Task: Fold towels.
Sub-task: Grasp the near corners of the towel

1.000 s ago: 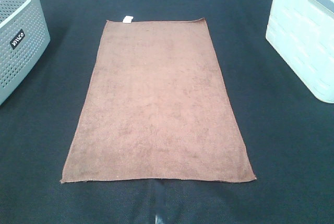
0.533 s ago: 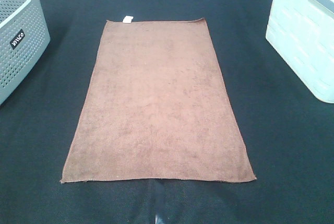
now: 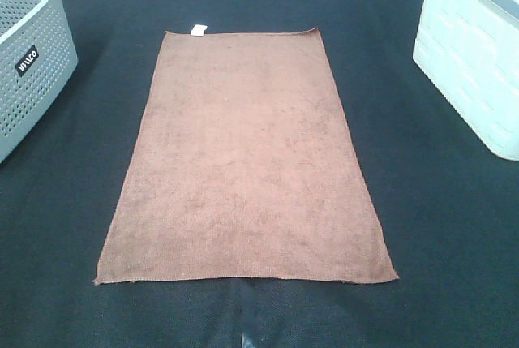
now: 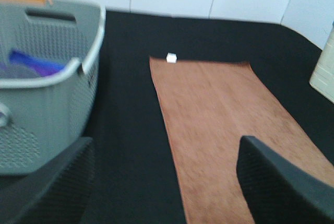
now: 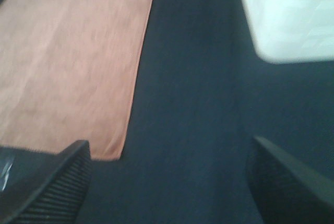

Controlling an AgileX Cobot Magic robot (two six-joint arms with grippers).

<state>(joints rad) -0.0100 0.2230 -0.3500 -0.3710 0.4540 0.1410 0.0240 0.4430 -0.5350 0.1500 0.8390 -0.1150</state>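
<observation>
1 reddish-brown towel (image 3: pixel 247 161) lies spread flat and unfolded on the black table (image 3: pixel 438 226), roughly at its middle. Its long sides run away from the robot, and the small white tag (image 3: pixel 196 29) sits at the far short edge. A grey basket (image 3: pixel 28 56) stands off the towel's far left and a white basket (image 3: pixel 474 56) off its far right, both well apart from the cloth. Neither arm shows in the high view.

The left gripper (image 4: pixel 164 182) hangs near the towel's left long edge. That edge and a strip of bare table show between its 2 fingers (image 4: pixel 52 182). The fingers are spread wide with nothing between them, and neither touches the cloth. The grey basket is close on its outer side, with something blue (image 4: pixel 34 63) inside.

The right gripper (image 5: pixel 172 182) hangs by the towel's near right corner. The corner lies just beside 1 finger, and both it and bare table show in the gap. Its 2 fingers are also wide apart and grasp nothing. This view is blurred, but neither finger touches the cloth. The white basket stands beyond, on the outer side.
</observation>
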